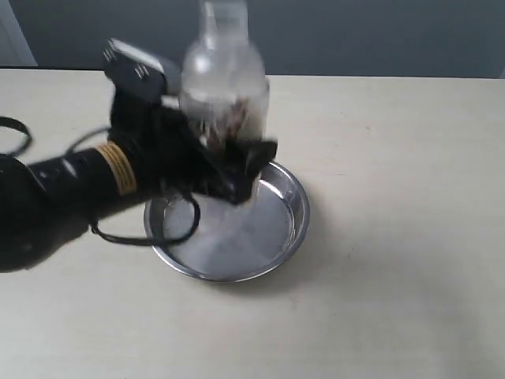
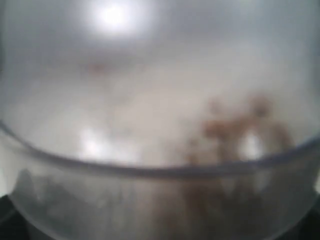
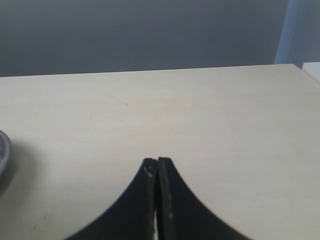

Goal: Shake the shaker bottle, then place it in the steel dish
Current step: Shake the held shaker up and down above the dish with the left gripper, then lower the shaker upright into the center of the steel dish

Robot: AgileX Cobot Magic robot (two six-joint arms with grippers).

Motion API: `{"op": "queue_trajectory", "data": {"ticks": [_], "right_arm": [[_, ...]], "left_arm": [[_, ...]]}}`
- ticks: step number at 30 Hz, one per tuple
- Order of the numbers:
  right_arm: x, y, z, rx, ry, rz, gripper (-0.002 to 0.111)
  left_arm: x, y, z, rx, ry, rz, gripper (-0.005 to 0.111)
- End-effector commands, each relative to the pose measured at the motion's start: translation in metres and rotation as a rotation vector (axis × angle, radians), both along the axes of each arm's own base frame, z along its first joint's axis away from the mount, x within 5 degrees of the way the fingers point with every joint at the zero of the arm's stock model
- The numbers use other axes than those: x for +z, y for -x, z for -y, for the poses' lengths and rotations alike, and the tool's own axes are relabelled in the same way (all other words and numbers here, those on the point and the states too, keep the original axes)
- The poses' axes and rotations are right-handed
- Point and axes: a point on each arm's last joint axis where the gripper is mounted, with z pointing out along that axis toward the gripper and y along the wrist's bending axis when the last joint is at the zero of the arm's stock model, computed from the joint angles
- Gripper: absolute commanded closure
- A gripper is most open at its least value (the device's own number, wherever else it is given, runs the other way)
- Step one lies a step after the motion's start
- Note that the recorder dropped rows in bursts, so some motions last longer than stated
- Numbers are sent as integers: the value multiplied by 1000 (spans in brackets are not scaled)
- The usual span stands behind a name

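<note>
The shaker bottle (image 1: 223,75) is held upright in the air above the steel dish (image 1: 276,237), blurred by motion, with brown grains showing inside. My left gripper (image 1: 237,162) is shut on its lower body. In the left wrist view the shaker bottle (image 2: 160,125) fills nearly the whole picture, blurred, with brown grains at one side; the fingers show in part at the two bottom corners. The steel dish sits on the table under the bottle, and a sliver of the steel dish (image 3: 3,150) shows at the edge of the right wrist view. My right gripper (image 3: 157,161) is shut on nothing, over bare table.
The pale tabletop (image 1: 394,158) stretches around the dish. A dark wall runs behind the table's far edge (image 1: 379,76). A black cable (image 1: 16,130) loops at the left by the left arm.
</note>
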Motion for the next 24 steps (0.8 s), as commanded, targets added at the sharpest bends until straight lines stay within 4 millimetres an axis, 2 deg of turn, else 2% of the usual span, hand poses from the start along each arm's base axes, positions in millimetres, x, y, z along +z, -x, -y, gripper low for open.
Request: {"op": "queue_trajectory", "data": {"ticks": [1, 3, 4, 5, 6, 10, 11, 12, 13, 15, 17, 18, 19, 21, 24], "right_arm": [[1, 0, 0, 3, 4, 15, 109], [1, 0, 0, 3, 4, 15, 109], [1, 0, 0, 3, 4, 15, 109], [1, 0, 0, 3, 4, 15, 109], [1, 0, 0, 3, 4, 15, 109], [1, 0, 0, 3, 4, 15, 109], [1, 0, 0, 3, 4, 15, 109], [1, 0, 0, 3, 4, 15, 109], [1, 0, 0, 3, 4, 15, 109], [1, 0, 0, 3, 4, 15, 109], [1, 0, 0, 3, 4, 15, 109], [1, 0, 0, 3, 4, 15, 109], [1, 0, 0, 4, 2, 15, 109], [1, 0, 0, 4, 2, 15, 109], [1, 0, 0, 4, 2, 15, 109]], "left_arm": [[32, 10, 7, -89, 99, 111, 106], [75, 22, 3, -122, 159, 258, 106], [88, 27, -1, -121, 178, 298, 106], [90, 28, -2, -120, 166, 312, 106], [82, 27, -2, -119, 119, 301, 106], [-4, 4, -2, 19, -36, 26, 106], [-15, -1, -2, 58, -28, -13, 106], [-17, -1, -1, 59, -16, -16, 106], [-6, 0, 1, 28, 27, 23, 106], [32, 7, 5, -52, 114, 185, 106], [81, 15, 2, -76, 166, 366, 106], [96, 17, 0, -67, 166, 411, 106], [99, 16, -1, -48, 158, 398, 106], [70, 9, 2, -40, 83, 273, 106], [-18, 0, 7, -47, -61, 28, 106]]}}
